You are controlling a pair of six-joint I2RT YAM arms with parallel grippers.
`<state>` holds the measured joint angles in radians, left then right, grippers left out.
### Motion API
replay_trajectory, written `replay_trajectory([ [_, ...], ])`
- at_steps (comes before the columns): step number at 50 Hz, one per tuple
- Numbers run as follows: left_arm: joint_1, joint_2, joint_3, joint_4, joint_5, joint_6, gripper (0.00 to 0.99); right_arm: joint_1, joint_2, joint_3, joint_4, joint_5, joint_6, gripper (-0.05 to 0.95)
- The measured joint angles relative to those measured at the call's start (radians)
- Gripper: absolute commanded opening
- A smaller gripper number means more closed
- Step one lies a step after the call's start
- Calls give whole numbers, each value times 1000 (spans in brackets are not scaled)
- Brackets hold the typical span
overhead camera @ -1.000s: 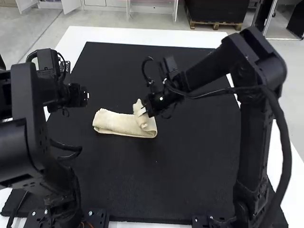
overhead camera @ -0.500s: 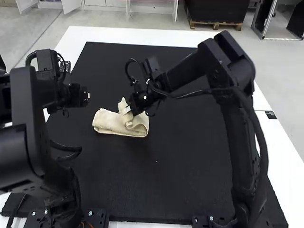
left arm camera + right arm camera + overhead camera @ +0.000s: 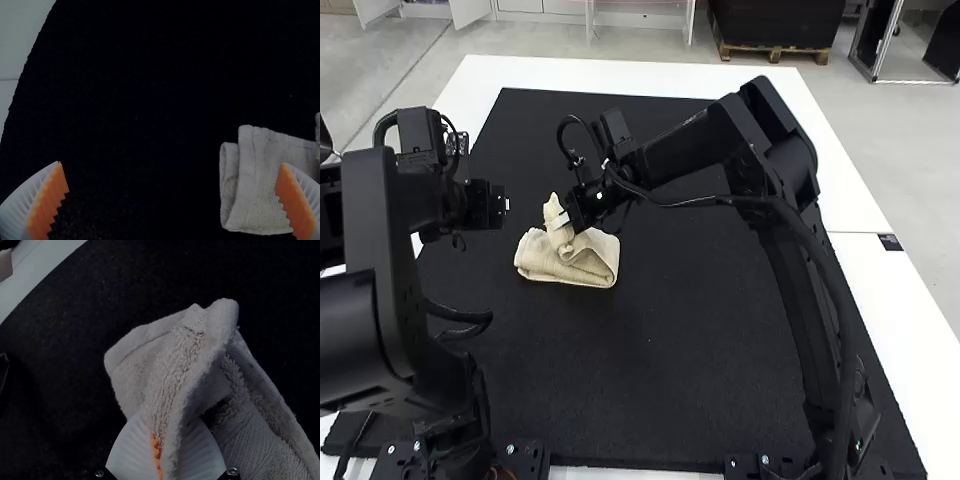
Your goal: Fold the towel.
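Right tool (image 3: pixel 563 221) pinches towel (image 3: pixel 542 262) on black mat (image 3: pixel 700 340); left tool (image 3: pixel 504 204) near.

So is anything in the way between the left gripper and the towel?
No, I can't see anything between the left gripper and the towel, just some black mat below. The right gripper is pinching a raised part of the towel, but it isn't in that gap.

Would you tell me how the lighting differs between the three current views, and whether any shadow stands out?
High view: bright, with the towel pale; left wrist view: dim, the mat nearly black; right wrist view: also dim, with a dark hollow beneath the towel's raised fold.
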<state>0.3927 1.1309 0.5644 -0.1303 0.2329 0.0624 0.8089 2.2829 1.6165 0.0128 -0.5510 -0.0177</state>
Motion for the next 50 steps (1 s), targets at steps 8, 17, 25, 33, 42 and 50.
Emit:
replay_trajectory([
  [8, 0, 0, 0, -2, 0, 0, 972, 13, 37, 43, -16, -1, 0, -20],
  [17, 0, 0, 0, -5, 0, 0, 972, 21, 75, 91, -25, -3, 1, -5],
  [25, 0, 0, 0, -4, 0, 0, 972, 22, 84, 116, -26, -8, 2, 102],
  [33, 0, 0, 0, -4, 0, 0, 972, 22, 84, 149, -25, -18, 18, 192],
  [42, 0, 0, 0, -3, 0, 0, 972, 22, 83, 159, -26, -31, 44, 231],
  [50, 0, 0, 0, -1, 0, 0, 972, 22, 84, 159, -29, -37, 56, 233],
])
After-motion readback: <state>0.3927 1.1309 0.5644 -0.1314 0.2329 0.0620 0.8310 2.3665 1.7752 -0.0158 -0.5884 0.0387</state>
